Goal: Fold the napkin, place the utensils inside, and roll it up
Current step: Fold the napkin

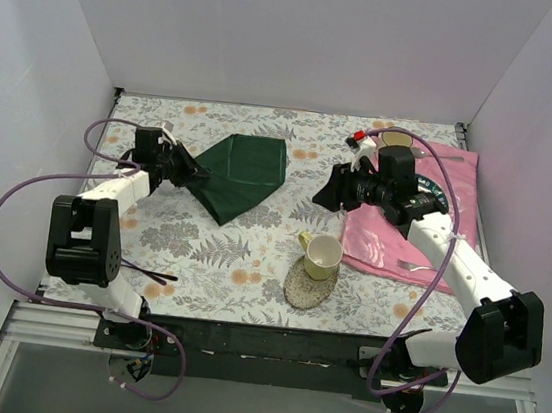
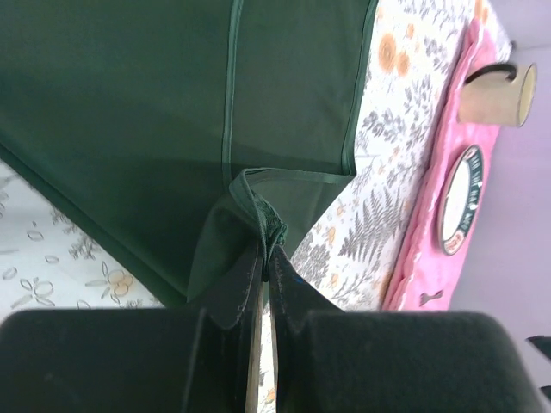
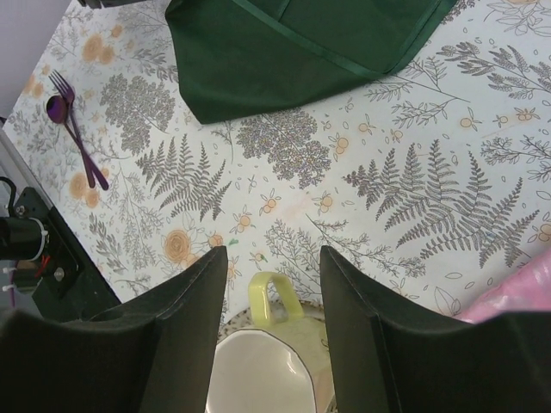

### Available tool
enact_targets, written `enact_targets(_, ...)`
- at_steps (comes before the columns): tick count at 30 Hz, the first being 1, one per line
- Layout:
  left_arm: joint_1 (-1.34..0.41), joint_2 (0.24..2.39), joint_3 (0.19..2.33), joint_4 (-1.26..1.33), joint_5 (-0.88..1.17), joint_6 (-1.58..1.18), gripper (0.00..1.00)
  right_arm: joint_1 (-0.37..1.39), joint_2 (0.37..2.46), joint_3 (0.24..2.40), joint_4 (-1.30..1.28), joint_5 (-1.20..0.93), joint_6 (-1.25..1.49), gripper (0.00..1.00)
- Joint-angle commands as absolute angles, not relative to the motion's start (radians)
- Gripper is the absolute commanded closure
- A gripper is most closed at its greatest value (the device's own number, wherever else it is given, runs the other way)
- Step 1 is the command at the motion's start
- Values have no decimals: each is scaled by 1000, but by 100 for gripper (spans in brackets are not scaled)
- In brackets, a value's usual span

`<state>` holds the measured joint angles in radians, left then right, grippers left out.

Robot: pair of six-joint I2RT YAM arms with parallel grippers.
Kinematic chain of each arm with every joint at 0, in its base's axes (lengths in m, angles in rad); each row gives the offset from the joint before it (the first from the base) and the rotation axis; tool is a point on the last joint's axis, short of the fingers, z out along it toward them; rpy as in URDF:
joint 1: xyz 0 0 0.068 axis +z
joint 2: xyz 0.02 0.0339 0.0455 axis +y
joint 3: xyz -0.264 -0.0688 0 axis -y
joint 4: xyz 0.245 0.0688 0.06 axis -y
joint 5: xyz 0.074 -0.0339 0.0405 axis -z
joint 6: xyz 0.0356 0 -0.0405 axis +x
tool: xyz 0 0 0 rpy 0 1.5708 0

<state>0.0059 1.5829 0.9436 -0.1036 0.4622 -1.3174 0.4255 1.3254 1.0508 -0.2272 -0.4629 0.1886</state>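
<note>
Napkin (image 1: 245, 175) | left fingers (image 2: 231, 297) clamped on its corner; right fingers (image 3: 185, 318) apart, empty, near cup (image 1: 322, 257) | fold: carry corner low across; match edges

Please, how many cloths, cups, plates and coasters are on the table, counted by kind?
Cloths: 2 (green napkin, pink cloth)
Cups: 2 (yellow cup, beige cup)
Plates: 1 (plate)
Coasters: 1 (coaster)
Total: 6
</note>
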Motion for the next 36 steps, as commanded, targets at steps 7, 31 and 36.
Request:
enact_targets(7, 97, 1687, 1038, -48, 520, -1396, 100, 423, 1367, 1072, -146, -522, 224, 44)
enact_targets(31, 115, 1845, 1196, -178, 408, -1319, 67, 564, 1753, 1316, -45, -535, 275, 44)
enact_targets(36, 114, 1810, 1281, -251, 267, -1260, 51, 600, 1889, 1437, -31, -529, 304, 44)
